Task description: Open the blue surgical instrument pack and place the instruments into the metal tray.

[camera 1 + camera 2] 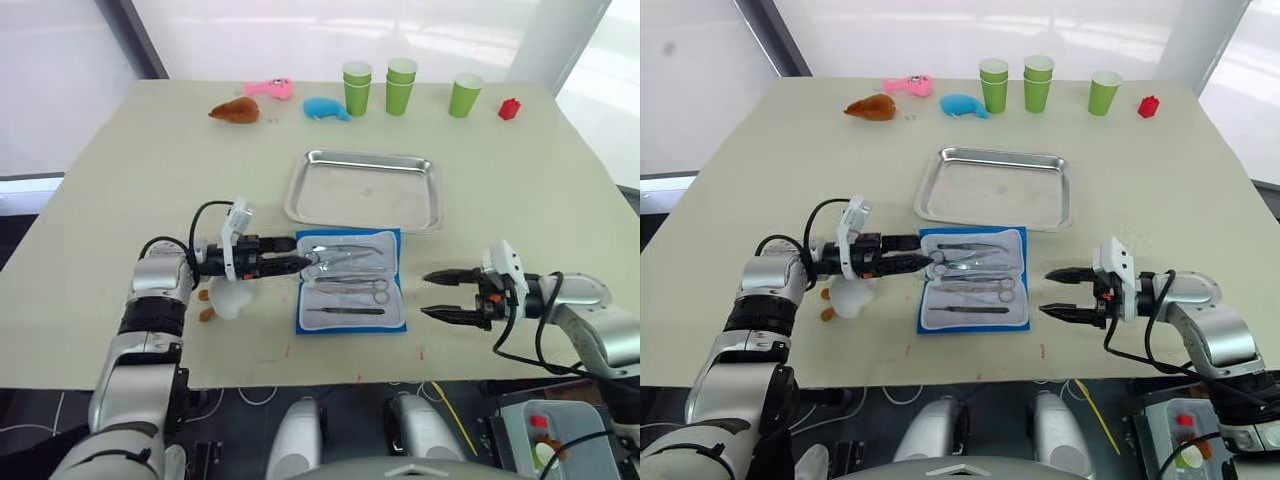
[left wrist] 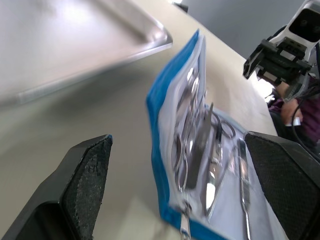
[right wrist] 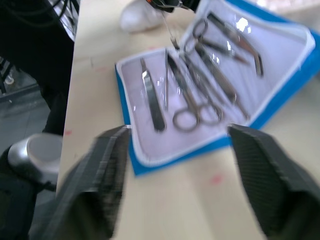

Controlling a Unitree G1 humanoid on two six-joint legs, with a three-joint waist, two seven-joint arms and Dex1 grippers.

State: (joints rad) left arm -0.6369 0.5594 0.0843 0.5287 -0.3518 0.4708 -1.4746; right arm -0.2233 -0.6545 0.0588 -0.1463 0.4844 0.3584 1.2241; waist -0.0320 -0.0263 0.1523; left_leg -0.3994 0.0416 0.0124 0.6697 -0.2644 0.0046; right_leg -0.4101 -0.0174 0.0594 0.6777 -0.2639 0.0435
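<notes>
The blue surgical instrument pack (image 1: 352, 281) is lying open on the desk (image 1: 120, 190), with the instruments (image 1: 345, 270) lying inside it. The metal tray (image 1: 364, 188) is sitting just beyond, at its 12 o'clock. The left pincer (image 1: 303, 264), spread wide, is reaching the pack's 9 o'clock edge, possibly touching it. The right pincer (image 1: 433, 294), also wide, is hovering at 3 o'clock, apart.

A pale beige table (image 1: 520, 200) fills the scene under soft, even daylight. Behind its far edge stand bright white window panels (image 1: 300, 30) split by a dark slanted frame (image 1: 135, 40). Dark floor with loose cables (image 1: 240, 395) lies below the near edge.
</notes>
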